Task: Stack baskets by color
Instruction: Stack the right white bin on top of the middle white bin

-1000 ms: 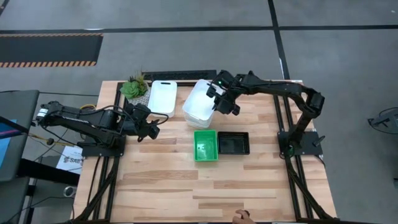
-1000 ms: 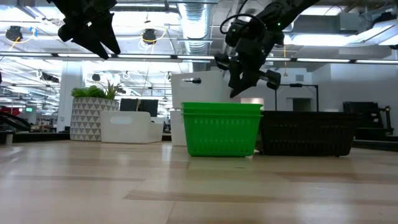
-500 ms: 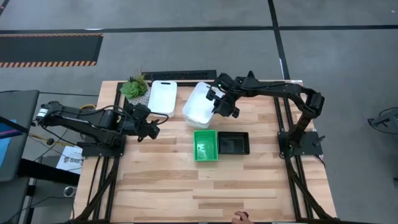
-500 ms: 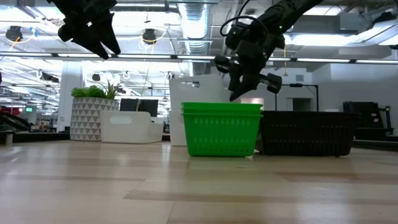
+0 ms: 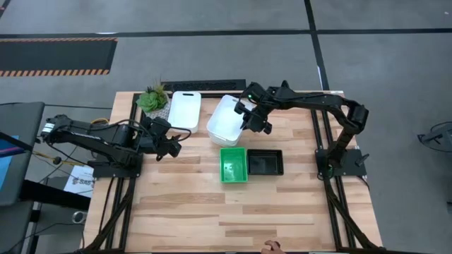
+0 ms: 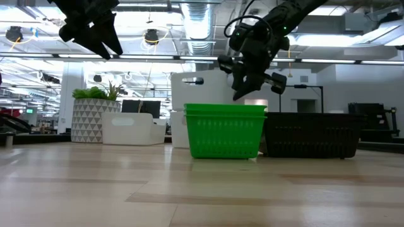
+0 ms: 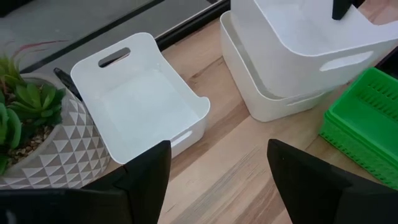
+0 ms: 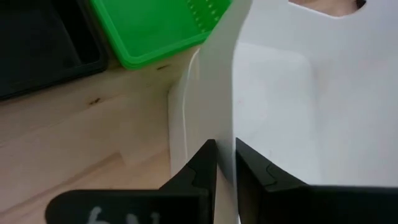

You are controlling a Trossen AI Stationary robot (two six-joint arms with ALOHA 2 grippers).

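The wooden table (image 5: 212, 204) carries everything, its far edge lined by a dark strip (image 5: 205, 85). The right arm reaches from its base across to the far middle, and the left arm waits over the table's left side.

The biggest basket group is the white pair: a lifted white basket (image 5: 227, 118) tilted over a second white basket (image 7: 273, 102) that sits on the wood. The high view merges the two into one white shape; the left wrist view separates them clearly, the upper one partly nested in the lower and cut off at the picture's edge. The third white basket (image 5: 185, 109) stands apart beside the potted plant (image 5: 153, 99).

The green stack (image 6: 225, 131) sits nearer the front with the black stack (image 6: 310, 134) touching its side. In the low view two green rims show, stacked; the number of black baskets cannot be made out in any view, and the green stack hides the lower white basket's base.

The right gripper (image 8: 225, 163) is clamped on the side wall of the lifted white basket, one finger on each face of the wall, plain only in its own wrist view. The left gripper (image 7: 214, 168) hangs in the air with its fingers apart, holding nothing.
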